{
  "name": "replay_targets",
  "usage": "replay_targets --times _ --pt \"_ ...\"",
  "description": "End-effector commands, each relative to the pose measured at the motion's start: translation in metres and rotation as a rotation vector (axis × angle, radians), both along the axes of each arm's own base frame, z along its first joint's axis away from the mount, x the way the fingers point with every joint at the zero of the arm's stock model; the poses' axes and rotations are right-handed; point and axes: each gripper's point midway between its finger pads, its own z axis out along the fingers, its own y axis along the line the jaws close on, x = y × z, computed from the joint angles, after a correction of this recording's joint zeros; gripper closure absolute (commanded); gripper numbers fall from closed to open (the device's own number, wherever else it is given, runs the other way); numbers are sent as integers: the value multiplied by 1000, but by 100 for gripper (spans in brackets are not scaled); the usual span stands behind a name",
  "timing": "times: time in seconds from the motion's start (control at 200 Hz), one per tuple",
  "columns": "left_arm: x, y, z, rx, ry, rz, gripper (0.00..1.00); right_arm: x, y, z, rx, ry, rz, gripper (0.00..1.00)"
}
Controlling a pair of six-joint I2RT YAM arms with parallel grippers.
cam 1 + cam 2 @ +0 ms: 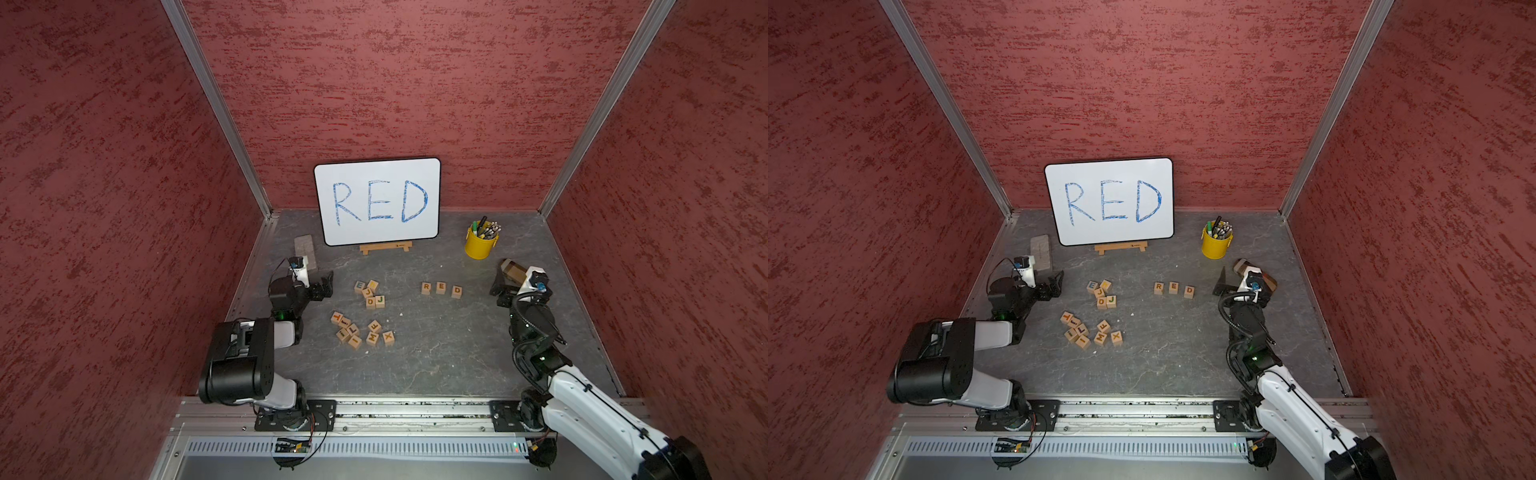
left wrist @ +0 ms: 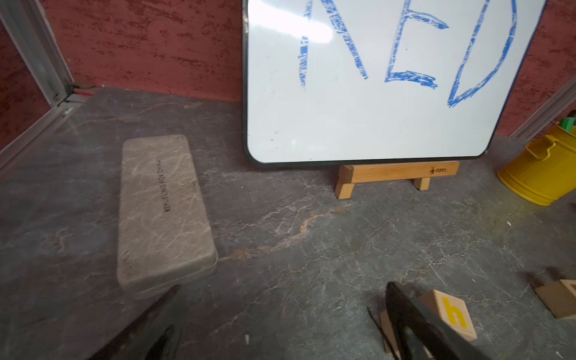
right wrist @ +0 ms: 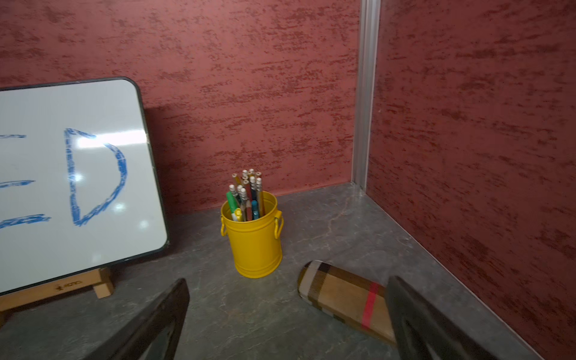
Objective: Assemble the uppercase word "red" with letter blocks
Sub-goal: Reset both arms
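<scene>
1. The grey, stone-patterned tabletop (image 1: 436,365) carries everything.
2. A white rectangular whiteboard (image 1: 377,201) with "RED" handwritten in blue leans on a small wooden easel (image 1: 385,247) at the back.
3. The left gripper (image 2: 283,288) is at the left side, jaws spread wide and holding nothing. A flat grey rectangular case (image 2: 163,212) lies just beyond it.
4. The right gripper (image 3: 288,282) is at the right side, equally wide open and empty, beside a brown plaid pouch (image 3: 343,296).
5. A yellow metal bucket (image 1: 480,245) of pencils stands back right.
6. The pale wooden letter blocks (image 1: 441,287), printed with an orange-red R, E and D, form a row right of centre with small gaps between them, well apart from both grippers.
7. Spare wooden cubes (image 1: 361,332) with other letters cluster left of centre.
</scene>
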Motion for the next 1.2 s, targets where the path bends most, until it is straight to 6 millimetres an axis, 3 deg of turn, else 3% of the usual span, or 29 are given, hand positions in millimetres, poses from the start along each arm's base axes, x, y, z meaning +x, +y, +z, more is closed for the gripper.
replay_targets --times 0.0,0.21,0.361,0.506,0.721,0.877,1.197 --pt "5 9 12 37 -65 39 0 -3 -21 -2 -21 -56 -74 1" --pt "9 11 10 24 -37 35 1 20 -30 -33 -76 -26 -6 1" --pt "10 11 10 29 -37 37 1 38 -30 -24 -61 -76 38 1" --pt "11 11 10 29 -35 38 1 47 -31 -47 -34 -59 70 1" --pt "11 10 9 32 -32 40 0 54 -36 -51 -17 -37 57 1" --pt "13 9 7 50 -20 58 1 76 -33 -60 -23 38 74 1" --pt "14 10 7 61 -17 73 1 76 -33 -60 -23 37 76 1"
